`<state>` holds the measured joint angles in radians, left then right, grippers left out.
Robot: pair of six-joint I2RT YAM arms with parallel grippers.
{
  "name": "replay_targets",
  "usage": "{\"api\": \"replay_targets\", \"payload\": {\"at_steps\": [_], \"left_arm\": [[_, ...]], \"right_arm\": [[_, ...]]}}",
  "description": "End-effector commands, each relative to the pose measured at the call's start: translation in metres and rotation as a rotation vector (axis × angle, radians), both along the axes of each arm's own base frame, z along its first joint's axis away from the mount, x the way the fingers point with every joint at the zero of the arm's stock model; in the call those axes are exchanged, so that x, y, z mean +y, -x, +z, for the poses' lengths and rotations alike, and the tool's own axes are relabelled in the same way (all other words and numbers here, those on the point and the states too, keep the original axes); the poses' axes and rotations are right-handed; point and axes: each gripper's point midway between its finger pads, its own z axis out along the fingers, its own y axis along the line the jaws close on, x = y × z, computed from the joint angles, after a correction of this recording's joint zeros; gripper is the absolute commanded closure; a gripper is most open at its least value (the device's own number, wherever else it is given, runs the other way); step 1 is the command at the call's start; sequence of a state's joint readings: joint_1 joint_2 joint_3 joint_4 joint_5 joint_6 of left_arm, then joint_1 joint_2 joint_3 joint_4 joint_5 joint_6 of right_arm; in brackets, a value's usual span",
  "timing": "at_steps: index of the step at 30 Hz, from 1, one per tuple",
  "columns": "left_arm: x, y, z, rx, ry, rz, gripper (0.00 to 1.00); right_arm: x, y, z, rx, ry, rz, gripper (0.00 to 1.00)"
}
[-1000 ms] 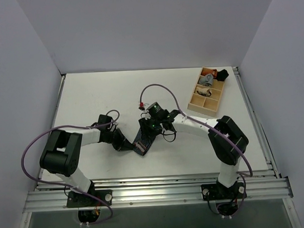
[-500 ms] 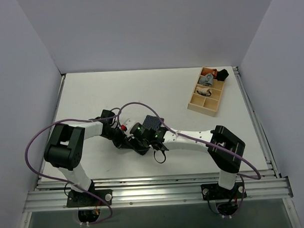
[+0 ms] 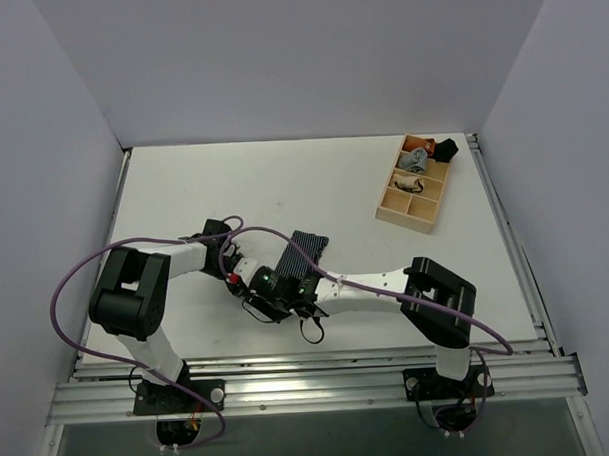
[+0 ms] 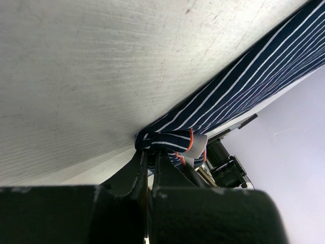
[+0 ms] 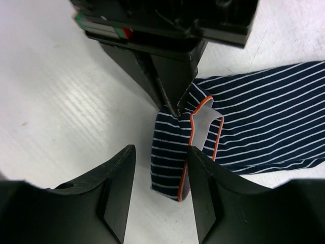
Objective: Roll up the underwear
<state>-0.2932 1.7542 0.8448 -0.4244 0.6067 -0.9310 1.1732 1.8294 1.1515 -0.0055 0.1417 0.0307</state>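
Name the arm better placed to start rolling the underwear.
Right, probably: the right gripper hangs open over the folded end of the underwear, free to turn it, while the left gripper is shut on that end.

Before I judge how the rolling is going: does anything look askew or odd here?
Only the underwear: the end pinched in the left gripper is bunched and folded crookedly, with its grey, orange-edged waistband turned out. Nothing looks spilled or damaged.

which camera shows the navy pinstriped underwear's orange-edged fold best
Right wrist: the navy pinstriped cloth underwear lies close below, its orange-edged fold plain. Left wrist shows only a pinched corner and stripes; top external shows a small dark strip.
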Motion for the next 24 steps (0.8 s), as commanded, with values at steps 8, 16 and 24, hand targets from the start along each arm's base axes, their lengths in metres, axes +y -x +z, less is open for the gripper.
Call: {"api": "replay_targets", "payload": {"at_steps": [8, 16, 24], "left_arm": [[0.029, 0.009, -0.036, 0.025, -0.215, -0.012, 0.98], [0.029, 0.003, -0.020, 0.024, -0.192, -0.009, 0.96], [0.049, -0.025, 0.033, -0.085, -0.237, 0.093, 0.55]], "right_arm": [[-0.026, -0.027, -0.040, -0.111, 0.170, -0.055, 0.58], [-0.051, -0.031, -0.061, 0.024, 0.155, -0.131, 0.94], [-0.062, -0.010, -0.063, 0.335, -0.133, -0.246, 1.00]]}}
